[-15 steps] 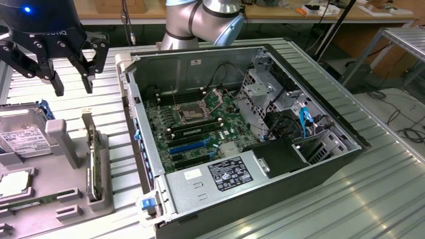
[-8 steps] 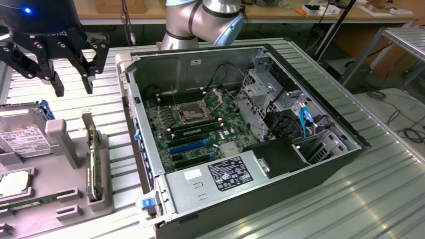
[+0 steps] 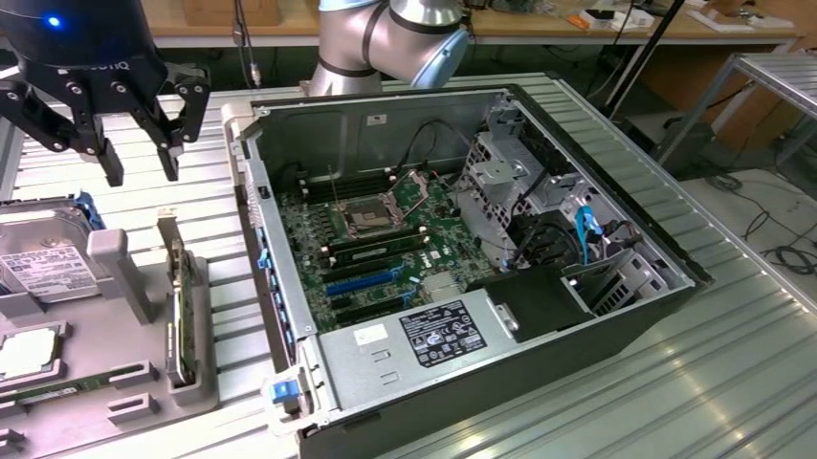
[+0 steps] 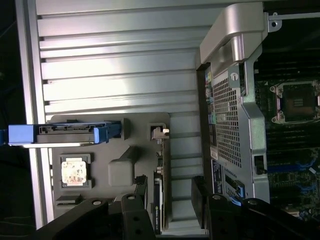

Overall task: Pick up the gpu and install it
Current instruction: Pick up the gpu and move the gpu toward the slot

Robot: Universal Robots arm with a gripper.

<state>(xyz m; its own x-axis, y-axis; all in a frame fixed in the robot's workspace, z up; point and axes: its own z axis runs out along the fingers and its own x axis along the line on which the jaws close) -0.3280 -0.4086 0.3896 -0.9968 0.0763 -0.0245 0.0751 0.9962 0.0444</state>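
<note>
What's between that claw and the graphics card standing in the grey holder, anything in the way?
Nothing visible does. The gripper hangs open above the gpu, which stands on edge in the grey holder. There is only open air between them, and the card's top edge is uncovered.

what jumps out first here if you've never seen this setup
The open pc case in the middle grabs the eye, its green motherboard laid bare. At the exterior view's left, the black tool hangs open above a grey holder. There the gpu stands on edge, with a hard drive further left.
</note>
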